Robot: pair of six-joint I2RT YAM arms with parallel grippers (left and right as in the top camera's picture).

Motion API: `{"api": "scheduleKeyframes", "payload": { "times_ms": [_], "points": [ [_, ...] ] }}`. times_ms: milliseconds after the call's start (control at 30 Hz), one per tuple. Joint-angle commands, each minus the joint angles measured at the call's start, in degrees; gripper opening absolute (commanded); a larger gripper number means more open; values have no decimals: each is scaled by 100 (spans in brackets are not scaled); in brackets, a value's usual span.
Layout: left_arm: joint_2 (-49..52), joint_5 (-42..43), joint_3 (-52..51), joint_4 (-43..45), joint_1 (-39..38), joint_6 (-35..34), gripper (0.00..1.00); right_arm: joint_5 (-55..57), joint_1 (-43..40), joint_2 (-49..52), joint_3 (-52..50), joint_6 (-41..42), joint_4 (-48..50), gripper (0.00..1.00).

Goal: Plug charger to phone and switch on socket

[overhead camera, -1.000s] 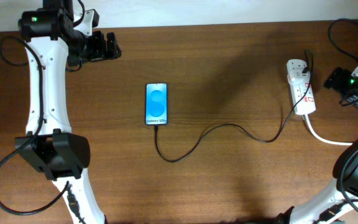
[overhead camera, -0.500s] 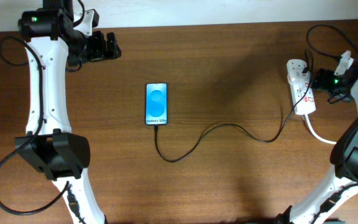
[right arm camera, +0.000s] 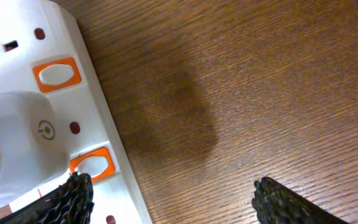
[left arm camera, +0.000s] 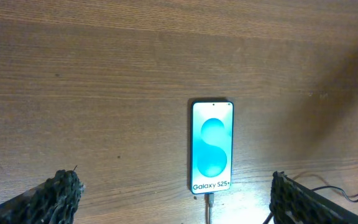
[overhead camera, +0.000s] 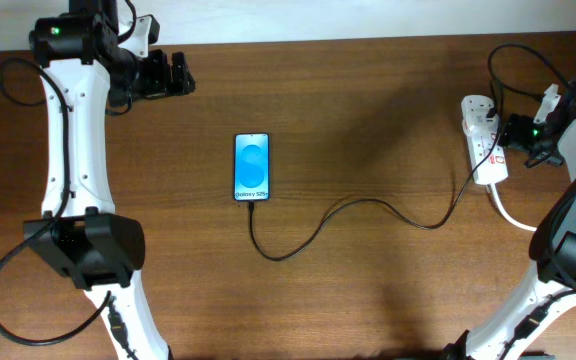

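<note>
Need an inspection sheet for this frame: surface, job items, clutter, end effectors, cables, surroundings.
Surface: brown wood-grain table.
Phone: phone lies flat mid-table, screen lit blue.
Charger: charger runs from the phone's bottom edge, where its tip looks seated, to the socket.
Socket: socket near the right edge, white adapter plugged in; switch state cannot be told.
Clutter: nothing seen.
End effectors: left end effector open, empty, apart from the phone; right end effector open, at the socket's side, contact unclear.
Cables: white cord leaves the socket rightward; robot cables loop by the arms.
Surroundings: pale band past the far edge.
</note>
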Motion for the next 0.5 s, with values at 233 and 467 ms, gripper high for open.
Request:
{"api": "scheduleKeyframes", "payload": {
  "times_ms": [233, 467],
  "points": [
    [-85, -39, 68, -4, 13, -13, 100, 7, 33, 138, 70, 103, 262, 85],
    [-85, -39, 68, -4, 13, -13, 100, -234, 33, 367, 70, 105, 328, 85]
  ]
}}
